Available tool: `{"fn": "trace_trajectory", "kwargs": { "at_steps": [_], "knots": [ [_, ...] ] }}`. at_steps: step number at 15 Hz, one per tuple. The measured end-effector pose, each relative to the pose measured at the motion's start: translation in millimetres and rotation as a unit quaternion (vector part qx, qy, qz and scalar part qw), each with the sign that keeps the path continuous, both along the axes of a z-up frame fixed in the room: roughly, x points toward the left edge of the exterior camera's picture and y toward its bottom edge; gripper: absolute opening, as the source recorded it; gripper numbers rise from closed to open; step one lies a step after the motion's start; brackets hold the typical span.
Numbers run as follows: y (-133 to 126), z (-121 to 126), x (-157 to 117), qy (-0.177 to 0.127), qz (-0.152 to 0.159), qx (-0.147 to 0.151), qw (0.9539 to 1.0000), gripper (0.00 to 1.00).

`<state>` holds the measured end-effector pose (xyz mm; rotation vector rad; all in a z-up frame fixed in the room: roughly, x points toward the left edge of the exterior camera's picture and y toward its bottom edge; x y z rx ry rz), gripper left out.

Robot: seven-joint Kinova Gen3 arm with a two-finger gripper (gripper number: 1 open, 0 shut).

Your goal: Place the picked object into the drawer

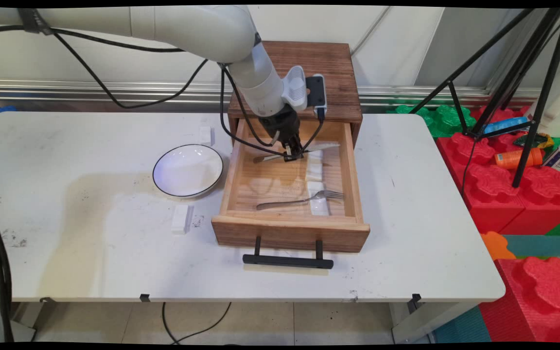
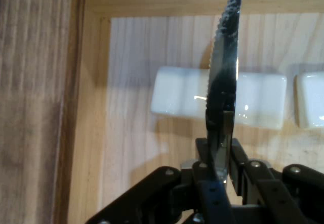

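Overhead view and hand view (close) share drawer [image 1: 289, 194].

Wooden drawer [image 1: 289, 228], pulled open from a dark wooden cabinet [image 1: 331, 78] at the table's [image 1: 90, 253] far edge; black handle [image 1: 287, 261] facing the near side. Inside: black gripper [image 1: 293, 154], fingers closed on a knife [image 1: 294, 151] lying crosswise near the back; fork [image 1: 302, 200] near the front, tines resting on one of several white rests [image 1: 318, 204]. Left of drawer: white black-rimmed bowl [image 1: 187, 170]; white block [image 1: 181, 218] near the drawer's front corner; another [image 1: 205, 135] behind the bowl.
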<state>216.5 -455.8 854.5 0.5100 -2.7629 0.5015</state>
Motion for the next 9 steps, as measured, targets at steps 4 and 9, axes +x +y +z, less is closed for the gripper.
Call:
{"fn": "trace_trajectory", "kwargs": {
  "at_steps": [4,9],
  "knots": [
    [-5,-12,-2,-0.001,0.0,0.008,1.0,0.0],
    [-9,-22,-3,0.002,0.001,0.016,0.9999,0.0]
  ]
}}
